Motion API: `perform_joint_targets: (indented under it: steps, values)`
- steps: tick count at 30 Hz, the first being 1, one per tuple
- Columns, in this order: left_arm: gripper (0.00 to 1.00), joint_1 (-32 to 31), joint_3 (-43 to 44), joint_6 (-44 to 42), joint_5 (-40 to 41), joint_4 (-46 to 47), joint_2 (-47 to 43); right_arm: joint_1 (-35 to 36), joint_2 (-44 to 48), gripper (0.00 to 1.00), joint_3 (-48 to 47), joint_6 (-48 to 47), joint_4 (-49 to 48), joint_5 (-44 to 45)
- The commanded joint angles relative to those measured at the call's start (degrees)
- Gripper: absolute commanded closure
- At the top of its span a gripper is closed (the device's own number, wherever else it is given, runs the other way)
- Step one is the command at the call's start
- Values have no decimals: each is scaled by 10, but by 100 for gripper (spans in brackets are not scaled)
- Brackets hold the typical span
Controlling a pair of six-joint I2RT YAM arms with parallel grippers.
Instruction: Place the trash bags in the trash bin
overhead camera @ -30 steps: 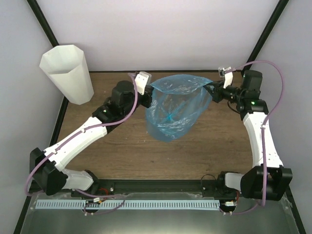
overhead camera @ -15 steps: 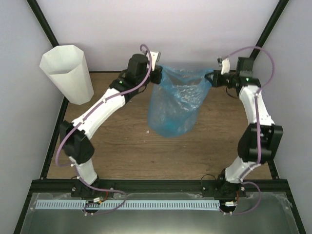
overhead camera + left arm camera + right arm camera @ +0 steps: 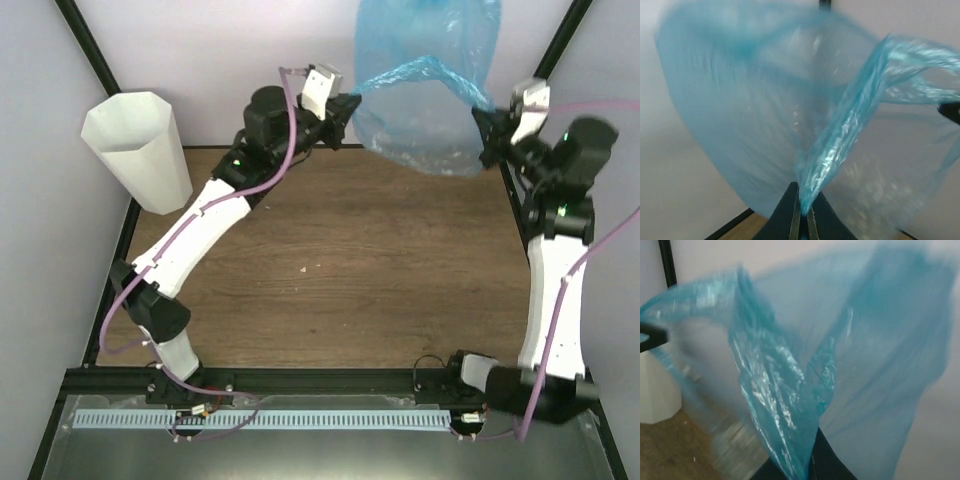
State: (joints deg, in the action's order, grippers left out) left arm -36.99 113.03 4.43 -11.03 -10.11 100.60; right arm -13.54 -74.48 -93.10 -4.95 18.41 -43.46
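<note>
We held the bag (image 3: pixel 425 90) up high.
Our left pincer (image 3: pixel 352 101) and right pincer (image 3: pixel 484 126) pinched it tight; the thin, shiny film could slip out.

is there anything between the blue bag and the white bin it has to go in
No separate thing visible. The thin light-blue plastic film bag is held up between the left hand and right hand; the white faceted plastic bin stands at far left, with only the left arm itself in between.
</note>
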Motion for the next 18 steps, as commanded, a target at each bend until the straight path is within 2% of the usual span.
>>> perform_joint_targets:
  steps: [1, 6, 12, 15, 18]
  values:
    - [96, -11, -39, -13, -3, 23, 53, 3, 33, 99, 194, 5, -137, 39]
    - [96, -11, -50, -14, -9, 43, 67, 3, 6, 99, 167, -43, -43, 33]
    - [96, -19, -88, -18, -22, 80, 40, 3, 61, 99, 212, -51, -74, 29]
    - [96, -29, -125, -38, -14, 103, 23, 3, 64, 99, 221, -54, -75, 31]
    - [96, -45, -122, -68, 6, 108, 12, 3, 61, 99, 205, -50, -73, 32]
